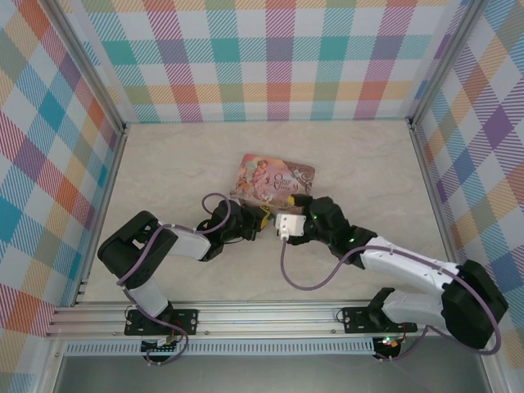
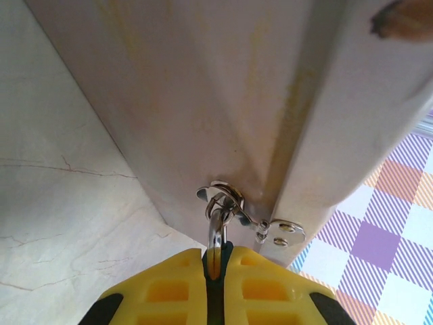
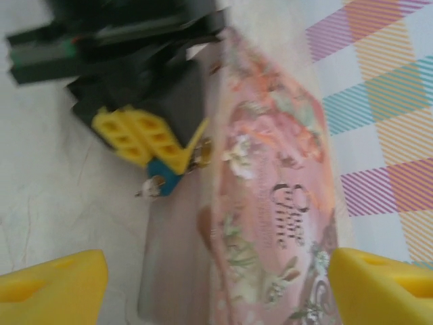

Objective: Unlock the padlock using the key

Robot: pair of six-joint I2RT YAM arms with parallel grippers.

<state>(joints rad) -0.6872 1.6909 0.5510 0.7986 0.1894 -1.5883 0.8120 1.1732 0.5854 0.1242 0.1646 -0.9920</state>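
Overhead, I see both arms reaching in from the near edge to meet at the front edge of the pink illustrated tin box (image 1: 274, 176), which lies flat in the middle of the pale marble-look table (image 1: 180, 164). Through the left wrist camera, the left gripper (image 2: 215, 284) is pressed together on the padlock (image 2: 215, 233). Its yellow fingers (image 2: 169, 294) pinch the silvery shackle, which rises from between them. The shackle is threaded through a small metal ring (image 2: 220, 195) of the hasp on the tin's side wall, just beside a riveted plate (image 2: 281, 233). From the right wrist camera, the padlock's blue body (image 3: 164, 181) peeks out beneath those same yellow fingers, close against the tin's front face and just above the table. A small greyish metal piece (image 3: 150, 186) sticks out at the body's end. The blur keeps me from telling whether it is the key. The right gripper (image 3: 216, 291) hangs with its fingers (image 3: 54, 284) spread wide apart and nothing between them. It is clear of the padlock and looks along the tin's lid towards the left gripper.
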